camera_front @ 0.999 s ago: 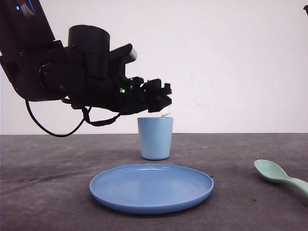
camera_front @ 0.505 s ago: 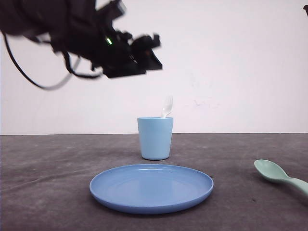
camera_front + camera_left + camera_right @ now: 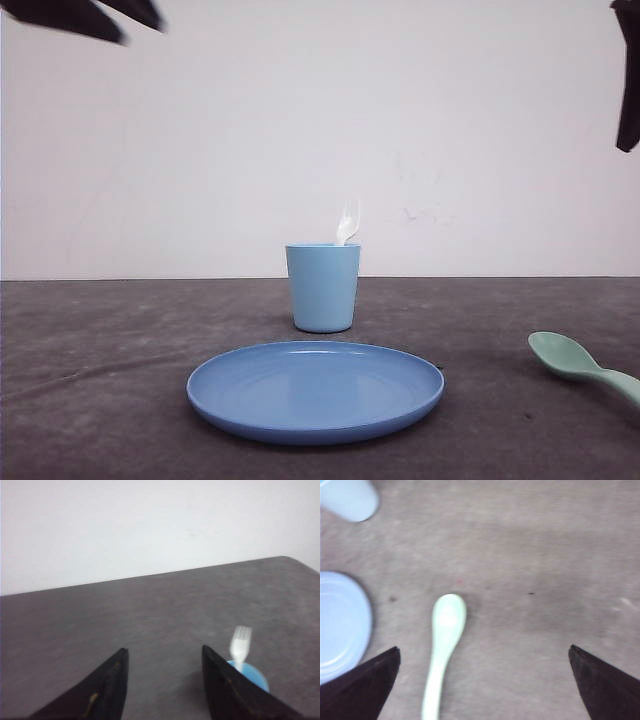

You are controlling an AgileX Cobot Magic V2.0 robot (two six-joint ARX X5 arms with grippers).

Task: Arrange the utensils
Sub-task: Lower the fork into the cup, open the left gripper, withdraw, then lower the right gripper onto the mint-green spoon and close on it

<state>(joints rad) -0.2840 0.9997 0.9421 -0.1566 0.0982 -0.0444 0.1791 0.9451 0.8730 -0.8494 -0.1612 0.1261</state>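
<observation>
Front view, for you: the white fork (image 3: 348, 221) stands in the light blue cup (image 3: 322, 287), tines up, leaning toward the cup's right rim. The cup sits on the grey table (image 3: 100, 340) just behind the round blue plate (image 3: 314, 389). The mint-green spoon (image 3: 580, 364) lies flat on the table well to the right of the plate, bowl toward the plate, handle running off the frame edge.

Dark arm parts cut into both upper corners there; you can't read finger state from that camera.

Left wrist view gives you what the front doesn't: the left gripper (image 3: 165, 685) has its two dark fingers (image 3: 107, 687) spread apart with bare table between them, holding nothing. The fork's four tines show here, rising from the cup just beside the one finger that partly covers the cup.

Right wrist view looks straight down: the right gripper (image 3: 485, 682) is spread wide, its fingertips (image 3: 365, 685) at the frame corners, empty. The spoon lies between them on the table, not touched, bowl away from the gripper. You also see the plate's edge and the cup off to one side.
</observation>
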